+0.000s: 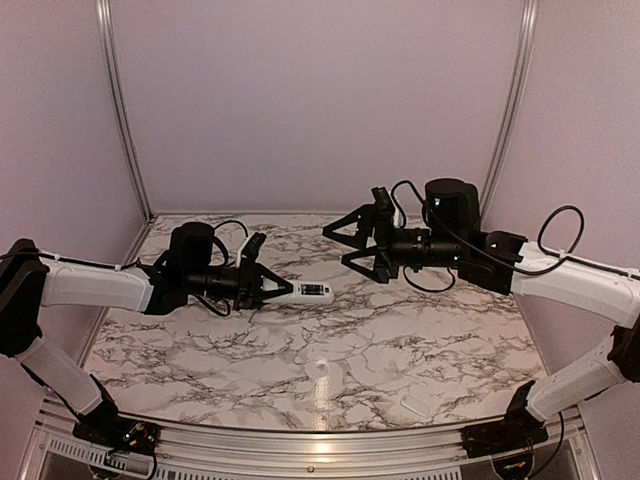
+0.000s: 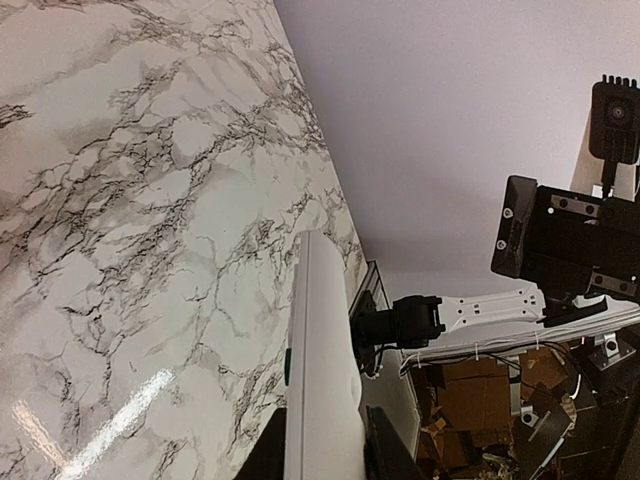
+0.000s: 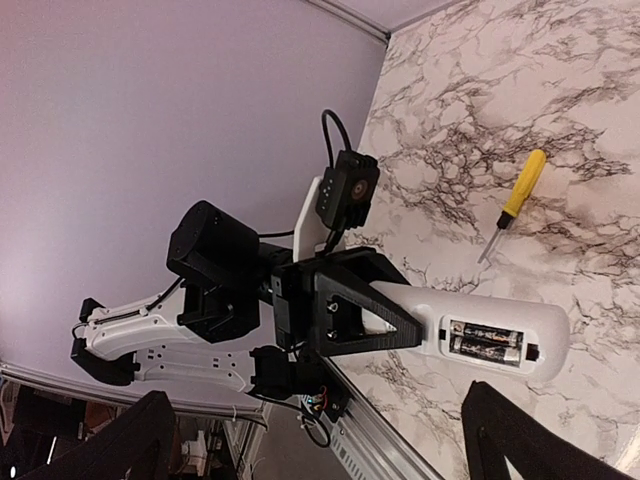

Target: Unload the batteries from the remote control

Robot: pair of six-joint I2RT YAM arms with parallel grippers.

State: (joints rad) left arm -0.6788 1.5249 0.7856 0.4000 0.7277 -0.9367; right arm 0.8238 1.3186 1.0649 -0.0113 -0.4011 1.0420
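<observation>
Up off the tabletop, left of middle, the slim white plastic remote control (image 1: pixel 305 293) sticks out sideways from the left gripper (image 1: pixel 283 290), which is clamped on one end. Its dark recess faces the right arm, with two small dark batteries (image 3: pixel 485 343) sitting inside. Right gripper (image 1: pixel 335 247) hangs wide open, well apart from the free end, lots of air between. Underneath is a white marble-look table (image 1: pixel 420 340) with a yellow-handled screwdriver (image 3: pixel 512 205) lying on it. Plain lilac walls (image 1: pixel 320 100) all round.
</observation>
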